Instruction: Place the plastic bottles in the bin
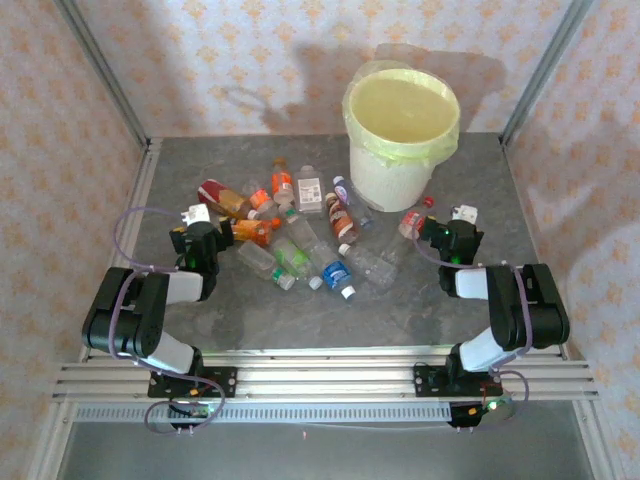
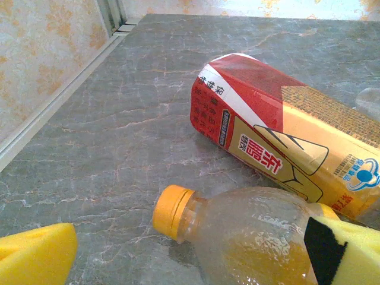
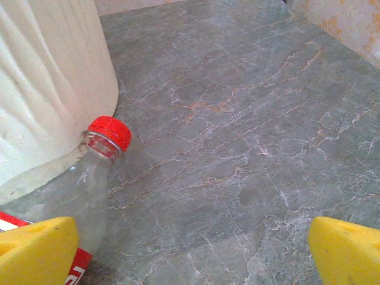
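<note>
A grey marbled table (image 1: 250, 320) is enclosed on three sides by cream patterned walls (image 1: 200, 60).

From above, a large round cream-white plastic bin (image 1: 385, 170), lined with a pale yellow-green bag, is seen near the far edge, right of the middle. No bottle can be made out inside it. About a dozen small clear or orange-tinted plastic bottles (image 1: 300, 235) are scattered in a loose heap across the middle of the table, left of the bin. The left gripper (image 1: 210, 225) is placed at the heap's left end and the right gripper (image 1: 438, 228) near the bin's foot.

In the left wrist view, the yellow pads (image 2: 35, 255) are spread wide. A clear orange-capped bottle (image 2: 249, 237) lies between them, ungripped, beside a red-and-gold labelled bottle (image 2: 285, 136).

In the right wrist view, the jaws are likewise held wide and empty. A clear red-capped bottle (image 3: 71, 190) lies just beside the bin's wall, close to the left pad (image 3: 35, 249).

The task is judged barely begun: every bottle seen is on the table, and all are left to be binned.
</note>
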Robot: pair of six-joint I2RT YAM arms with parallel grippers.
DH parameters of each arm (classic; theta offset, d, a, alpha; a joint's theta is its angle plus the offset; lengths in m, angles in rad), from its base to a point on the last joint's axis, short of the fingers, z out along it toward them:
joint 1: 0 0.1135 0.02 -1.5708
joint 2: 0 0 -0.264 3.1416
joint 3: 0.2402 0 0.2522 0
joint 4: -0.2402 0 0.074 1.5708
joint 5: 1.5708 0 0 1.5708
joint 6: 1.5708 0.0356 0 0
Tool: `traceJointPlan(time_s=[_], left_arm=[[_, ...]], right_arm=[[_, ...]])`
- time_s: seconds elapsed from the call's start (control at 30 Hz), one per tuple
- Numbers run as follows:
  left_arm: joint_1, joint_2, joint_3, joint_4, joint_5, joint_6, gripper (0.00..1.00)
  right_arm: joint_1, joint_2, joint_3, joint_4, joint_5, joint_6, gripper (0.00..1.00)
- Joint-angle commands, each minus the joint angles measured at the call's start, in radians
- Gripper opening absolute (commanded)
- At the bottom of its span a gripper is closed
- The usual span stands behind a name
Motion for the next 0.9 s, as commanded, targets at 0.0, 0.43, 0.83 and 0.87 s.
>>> traceJointPlan(time_s=[0.0, 0.43, 0.83, 0.87], left_arm=[[-0.011, -0.012, 0.001, 0.031, -0.035, 0.013, 1.00], [-0.011, -0.012, 0.002, 0.029, -0.035, 0.013, 1.00], [-0.011, -0.018, 0.006, 0.019, -0.030, 0.014, 1.00], [-0.011, -0.022, 0.010, 0.008, -0.029, 0.014, 1.00]], right_arm=[[0.002, -0.002, 0.005, 0.027, 0.021, -0.002, 0.99], [0.002, -0.002, 0.007, 0.025, 0.020, -0.003, 0.99], [-0.001, -0.004, 0.011, 0.016, 0.001, -0.006, 0.99], [-0.001, -0.005, 0.010, 0.016, 0.001, -0.005, 0.99]])
